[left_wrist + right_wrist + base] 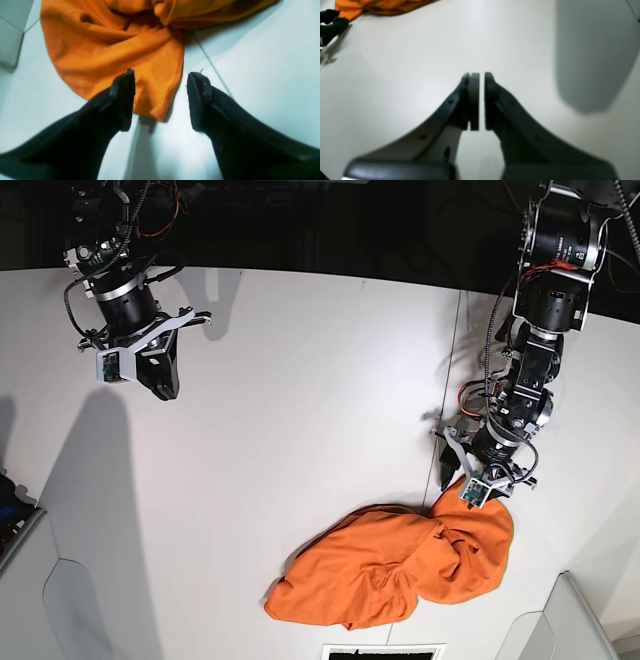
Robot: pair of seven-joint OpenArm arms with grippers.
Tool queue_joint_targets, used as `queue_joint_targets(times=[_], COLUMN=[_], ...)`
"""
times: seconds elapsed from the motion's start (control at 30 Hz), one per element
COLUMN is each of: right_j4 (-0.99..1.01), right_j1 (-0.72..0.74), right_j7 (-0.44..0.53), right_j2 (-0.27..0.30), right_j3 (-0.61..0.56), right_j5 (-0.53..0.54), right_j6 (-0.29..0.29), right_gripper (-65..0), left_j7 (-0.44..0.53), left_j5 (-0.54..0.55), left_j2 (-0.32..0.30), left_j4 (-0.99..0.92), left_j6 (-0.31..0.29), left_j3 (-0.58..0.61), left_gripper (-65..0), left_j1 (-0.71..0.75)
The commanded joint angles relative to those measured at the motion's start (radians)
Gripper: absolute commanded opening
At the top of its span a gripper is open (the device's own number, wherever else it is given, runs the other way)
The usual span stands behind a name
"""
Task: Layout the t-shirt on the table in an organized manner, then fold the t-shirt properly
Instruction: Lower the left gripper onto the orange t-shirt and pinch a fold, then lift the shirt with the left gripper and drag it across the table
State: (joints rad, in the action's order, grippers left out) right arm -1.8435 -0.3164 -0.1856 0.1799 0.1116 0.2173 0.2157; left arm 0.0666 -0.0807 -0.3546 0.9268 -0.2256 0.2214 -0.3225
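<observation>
The orange t-shirt (390, 565) lies crumpled in a heap on the white table (300, 380), near its front edge. My left gripper (472, 478) is open at the heap's upper right edge. In the left wrist view its jaws (162, 75) stand wide apart over a corner of the t-shirt (112, 50), holding nothing. My right gripper (160, 385) hovers far away at the table's back left. In the right wrist view it (481, 75) is shut and empty over bare table, with a corner of the t-shirt (377, 6) at the top left. No white tag shows.
A thin dark seam (455, 360) runs across the table by the left arm and also shows in the left wrist view (212, 65). Grey bins stand at the front left (50, 600) and front right (575, 620).
</observation>
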Motion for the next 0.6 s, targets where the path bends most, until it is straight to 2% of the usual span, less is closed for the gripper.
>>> queue_joint_targets(times=[0.0,0.13,0.23,0.3,0.4,0.57], right_j4=[-0.015,-0.015,-0.015,-0.015,-0.015,-0.015], right_j1=[0.006,0.005,0.006,0.006,0.006,0.006], right_j7=[0.023,0.023,0.023,0.023,0.023,0.024], right_j2=[0.005,0.005,0.005,0.005,0.005,0.005], right_j3=[0.004,0.004,0.004,0.004,0.004,0.004], right_j5=[0.008,0.008,0.008,0.008,0.008,0.008], right_j6=[-0.003,-0.003,-0.003,-0.003,-0.003,-0.003], right_gripper=[-60.2,-60.2,-60.2,-60.2,-60.2,-60.2], left_j7=[-0.002,-0.003,-0.003,-0.003,-0.003,-0.003], left_j5=[-0.024,-0.074,-0.073,-0.066,-0.047,-0.042], left_j2=[-0.011,-0.011,-0.011,-0.012,-0.016,-0.061], left_j4=[0.007,0.007,0.007,0.009,0.032,0.213], left_j6=[0.005,-0.006,-0.083,-0.166,-0.238,-0.239], left_j3=[-0.005,-0.005,-0.005,-0.005,-0.005,-0.005], left_gripper=[-33.8,-51.2,-64.4,-65.0,-65.0,-65.0], left_j1=[-0.021,-0.020,-0.006,0.014,0.073,0.272])
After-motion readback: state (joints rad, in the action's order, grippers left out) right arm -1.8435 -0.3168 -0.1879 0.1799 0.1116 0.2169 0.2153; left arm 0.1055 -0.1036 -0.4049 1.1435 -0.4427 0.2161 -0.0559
